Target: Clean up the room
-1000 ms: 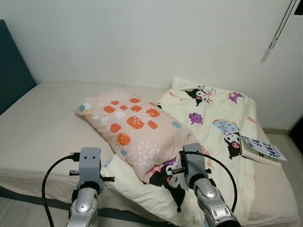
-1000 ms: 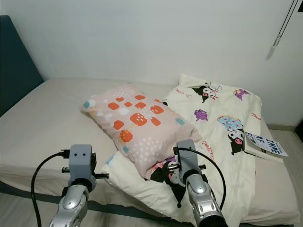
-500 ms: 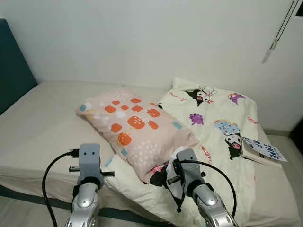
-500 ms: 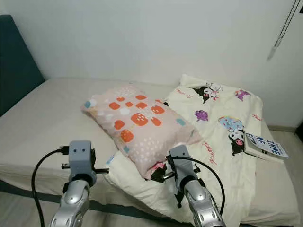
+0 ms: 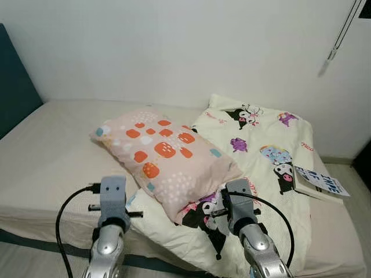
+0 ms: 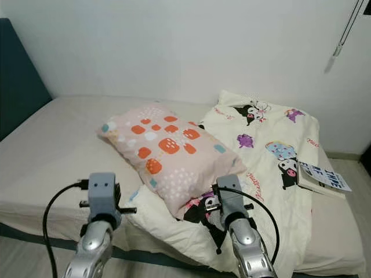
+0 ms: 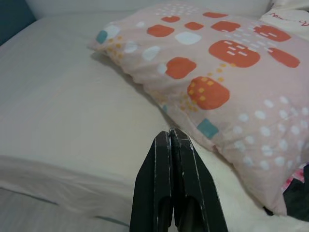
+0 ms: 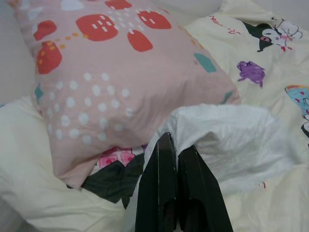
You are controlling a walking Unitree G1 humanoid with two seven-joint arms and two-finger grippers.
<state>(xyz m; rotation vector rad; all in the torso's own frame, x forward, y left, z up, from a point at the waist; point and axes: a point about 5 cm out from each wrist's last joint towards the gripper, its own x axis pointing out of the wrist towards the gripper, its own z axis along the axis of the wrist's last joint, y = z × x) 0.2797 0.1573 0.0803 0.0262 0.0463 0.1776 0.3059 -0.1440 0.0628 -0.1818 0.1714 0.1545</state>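
Note:
A pink pillow [image 5: 165,159] with orange and white spots lies slantwise on the bed [image 5: 52,145], its lower end over a cream cartoon-print blanket [image 5: 261,150]. My left gripper [image 7: 170,135] is shut with nothing in it and hovers over the bare sheet just short of the pillow's near edge. My right gripper [image 8: 173,142] is shut on a crumpled white cloth [image 8: 227,140], held over the blanket beside the pillow's lower corner. Both wrists show low in the head views, left [image 5: 113,197] and right [image 5: 237,200].
A book [image 5: 320,182] lies on the blanket near the bed's right edge. A dark teal headboard [image 5: 14,87] stands at the left. A white wall runs behind the bed. A strip of floor [image 5: 23,260] shows under the bed's front edge.
My right wrist has shifted only slightly over the last half second, still with the white cloth. The left arm has barely moved.

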